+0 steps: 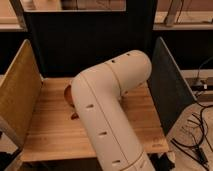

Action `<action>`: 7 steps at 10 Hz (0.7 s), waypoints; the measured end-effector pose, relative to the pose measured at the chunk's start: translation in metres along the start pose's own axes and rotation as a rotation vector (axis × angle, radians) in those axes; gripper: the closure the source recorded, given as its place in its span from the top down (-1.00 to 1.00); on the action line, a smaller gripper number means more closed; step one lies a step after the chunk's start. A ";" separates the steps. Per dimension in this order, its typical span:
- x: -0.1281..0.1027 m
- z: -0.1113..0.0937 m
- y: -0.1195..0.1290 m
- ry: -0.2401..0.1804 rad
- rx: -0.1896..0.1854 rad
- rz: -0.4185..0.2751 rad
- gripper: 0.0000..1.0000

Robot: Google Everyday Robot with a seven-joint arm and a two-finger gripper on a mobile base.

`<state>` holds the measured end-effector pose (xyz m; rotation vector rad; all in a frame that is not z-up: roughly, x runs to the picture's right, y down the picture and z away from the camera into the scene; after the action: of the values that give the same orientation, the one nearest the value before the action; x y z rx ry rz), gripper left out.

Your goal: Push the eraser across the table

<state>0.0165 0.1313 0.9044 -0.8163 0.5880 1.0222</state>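
Note:
The pale-wood plank table (pixel 47 131) fills the middle of the camera view. My large white arm (pixel 105 102) rises from the bottom edge and bends over the table's centre, covering much of it. My gripper is hidden behind the arm. The eraser is not visible. A small brown shape (pixel 67 93) peeks out at the arm's left edge; I cannot tell what it is.
A tan panel (pixel 17 95) walls the table's left side, a dark grey panel (pixel 171 85) the right side, and a black panel (pixel 90 42) the back. Cables (pixel 196 131) lie on the floor to the right.

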 end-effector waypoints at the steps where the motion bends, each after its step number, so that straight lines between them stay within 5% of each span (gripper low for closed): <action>1: 0.003 0.003 0.000 0.005 -0.005 0.002 -1.00; 7: 0.040 0.003 0.028 0.035 -0.010 -0.096 -1.00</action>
<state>0.0078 0.1619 0.8676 -0.8645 0.5689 0.9256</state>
